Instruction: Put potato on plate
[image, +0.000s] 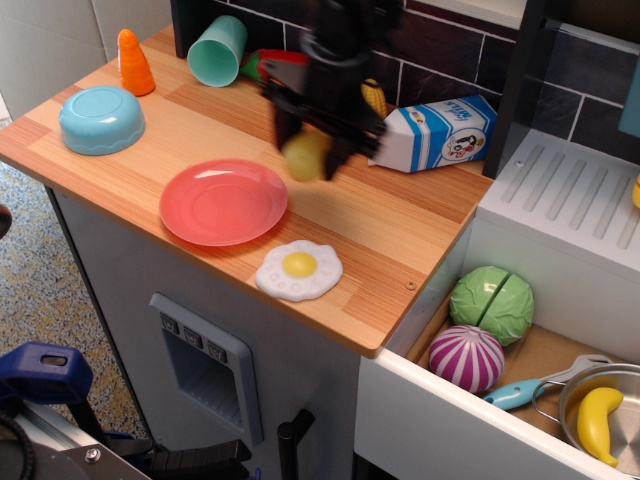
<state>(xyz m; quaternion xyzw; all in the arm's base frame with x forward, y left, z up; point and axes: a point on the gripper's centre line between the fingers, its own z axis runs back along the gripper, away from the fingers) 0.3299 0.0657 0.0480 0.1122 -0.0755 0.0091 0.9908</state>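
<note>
My black gripper is shut on the yellow-green potato and holds it in the air above the wooden counter, just right of and behind the plate. The frame is motion-blurred around the arm. The coral-red plate lies flat on the counter near its front edge, with nothing on it. The potato hangs near the plate's right rim, not over its middle.
A fried egg toy lies in front of the plate. A light blue bowl, orange cone and teal cup stand at left and back. A milk carton lies at the right. A drawer with vegetables is open below.
</note>
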